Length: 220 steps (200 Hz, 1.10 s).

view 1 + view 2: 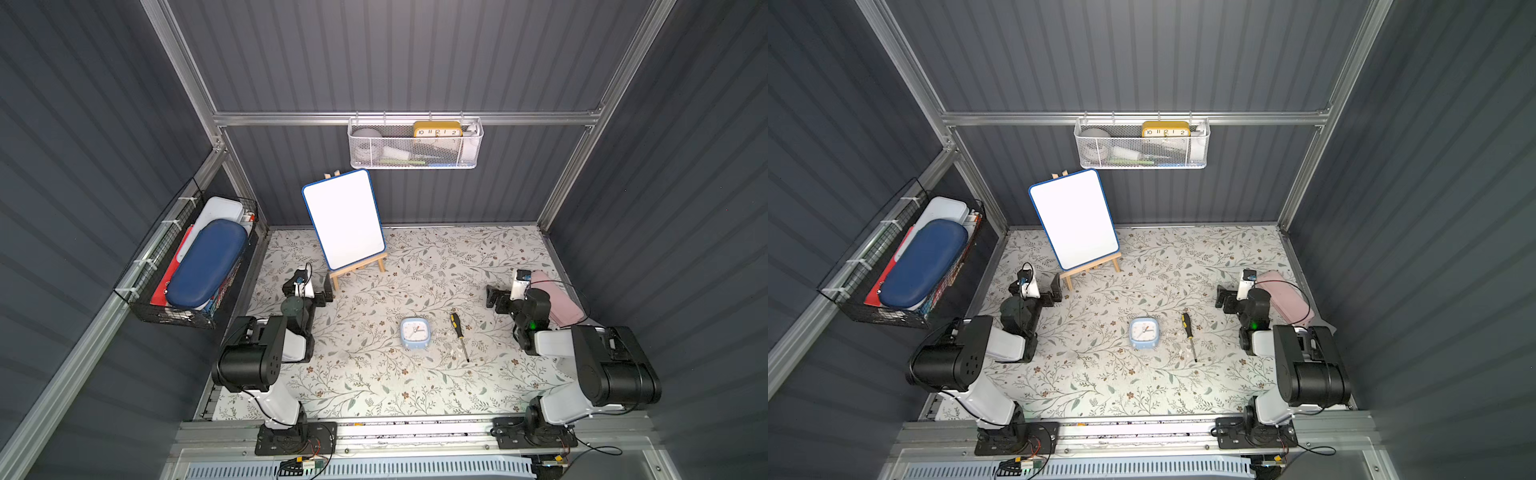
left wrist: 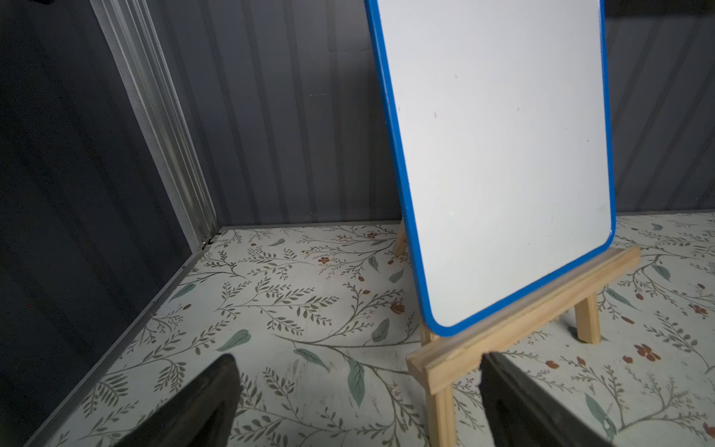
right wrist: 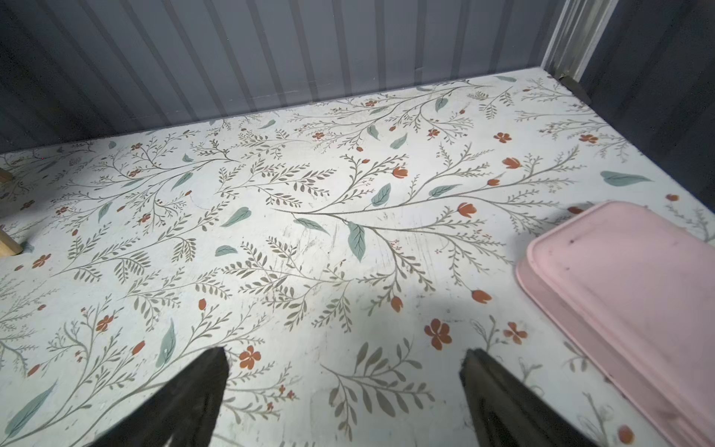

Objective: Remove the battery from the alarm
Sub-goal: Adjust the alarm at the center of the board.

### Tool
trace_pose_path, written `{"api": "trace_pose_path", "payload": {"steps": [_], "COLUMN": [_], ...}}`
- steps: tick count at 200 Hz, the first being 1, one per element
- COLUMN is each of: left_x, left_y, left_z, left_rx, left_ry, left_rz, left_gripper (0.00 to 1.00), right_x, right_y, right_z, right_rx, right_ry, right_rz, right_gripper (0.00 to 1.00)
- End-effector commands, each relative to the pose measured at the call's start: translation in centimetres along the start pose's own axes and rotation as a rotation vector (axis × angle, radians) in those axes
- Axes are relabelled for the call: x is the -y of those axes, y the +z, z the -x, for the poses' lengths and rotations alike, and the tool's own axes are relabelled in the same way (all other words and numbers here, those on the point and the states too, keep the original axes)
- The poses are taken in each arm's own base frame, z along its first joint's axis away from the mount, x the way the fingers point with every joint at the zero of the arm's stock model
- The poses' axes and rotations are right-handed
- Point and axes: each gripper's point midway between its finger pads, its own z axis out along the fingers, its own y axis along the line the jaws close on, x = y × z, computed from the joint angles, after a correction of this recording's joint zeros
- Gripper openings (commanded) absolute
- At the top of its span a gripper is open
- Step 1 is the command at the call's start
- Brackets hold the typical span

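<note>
Both folded; left tool [image 2: 356,358], right tool [image 3: 345,351] seemingly spread.

Even overhead light — soft shadows, dim walls, edges bowed.

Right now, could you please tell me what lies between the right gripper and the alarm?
The screwdriver lies between the right gripper and the alarm, apart from both, in both top views.

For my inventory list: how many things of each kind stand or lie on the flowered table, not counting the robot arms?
Clock: 1
Screwdriver: 1
Whiteboard: 1
Easel: 1
Pink box: 1
Total: 5
</note>
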Motion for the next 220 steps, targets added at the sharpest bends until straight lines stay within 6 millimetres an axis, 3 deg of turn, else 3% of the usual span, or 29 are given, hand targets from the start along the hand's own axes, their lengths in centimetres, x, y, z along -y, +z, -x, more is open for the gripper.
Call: {"api": "trace_pose_path", "payload": {"steps": [1,113,176,193,198,208,220], "left_x": [0.0,0.0,-0.1,0.1,0.2,0.6,2.6], "left_y": [0.2,0.2,0.1,0.7,1.2,1.9,2.3], "left_z": [0.7,0.7,0.8,2.4,3.1,4.5,7.1], "left_rx": [0.021,0.022,0.027,0.022,0.005,-0.023,-0.013], "left_ry": [0.011,0.01,0.01,0.055,0.046,0.067,0.11], "left_rz": [-0.008,-0.009,0.0,-0.005,0.003,0.006,-0.034], "left_gripper": [1.0,0.99,0.99,0.99,1.0,0.99,1.0], "right_x": [-0.1,-0.1,1.1,1.6,1.8,2.0,1.2], "right_y": [0.2,0.2,0.3,-0.1,-0.2,-0.3,-0.8], "right_z": [1.0,1.1,1.3,2.1,3.1,4.1,6.0], "right_rx": [0.034,0.037,0.054,0.07,0.07,-0.025,-0.099], "right_ry": [-0.012,-0.011,0.011,0.014,0.016,0.018,-0.018], "right_rz": [-0.002,-0.002,-0.068,-0.122,-0.151,-0.19,-0.213], "right_gripper": [0.99,0.99,0.99,0.99,0.99,0.99,0.99]}}
